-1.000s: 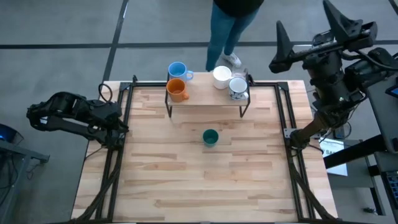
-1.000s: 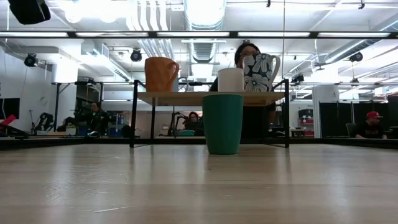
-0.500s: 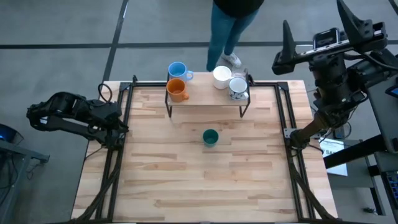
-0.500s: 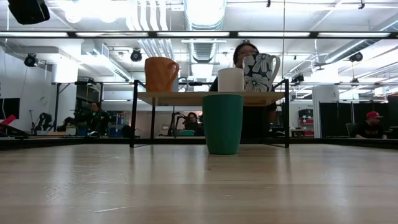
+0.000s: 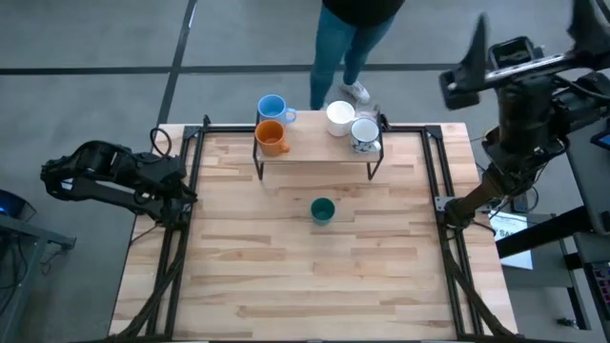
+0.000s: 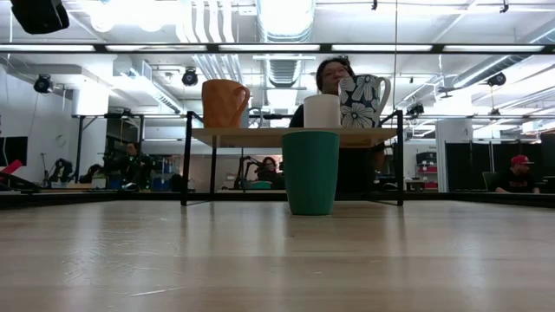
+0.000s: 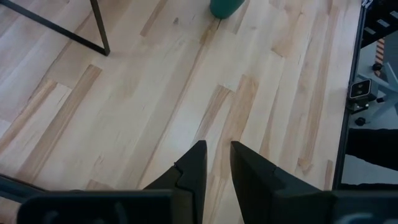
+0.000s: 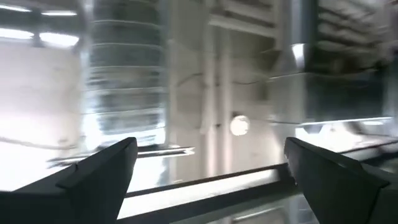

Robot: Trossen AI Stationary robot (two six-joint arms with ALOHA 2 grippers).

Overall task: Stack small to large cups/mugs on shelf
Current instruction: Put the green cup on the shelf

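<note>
open-plan robotics lab: exposed ceiling ducts [image 6: 284, 26], strip lights, equipment racks, seated people [image 6: 519, 170] behind

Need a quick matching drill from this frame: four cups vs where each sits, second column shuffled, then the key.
Things:
1. orange mug
2. dark green cup
3. light blue mug
4. flowered mug

Places:
A. on the tabletop, in front of the shelf
B. on the shelf, behind the orange mug
C. on the shelf, left end
D. on the shelf, right end

Pairs: 1-C, 2-A, 3-B, 4-D
</note>
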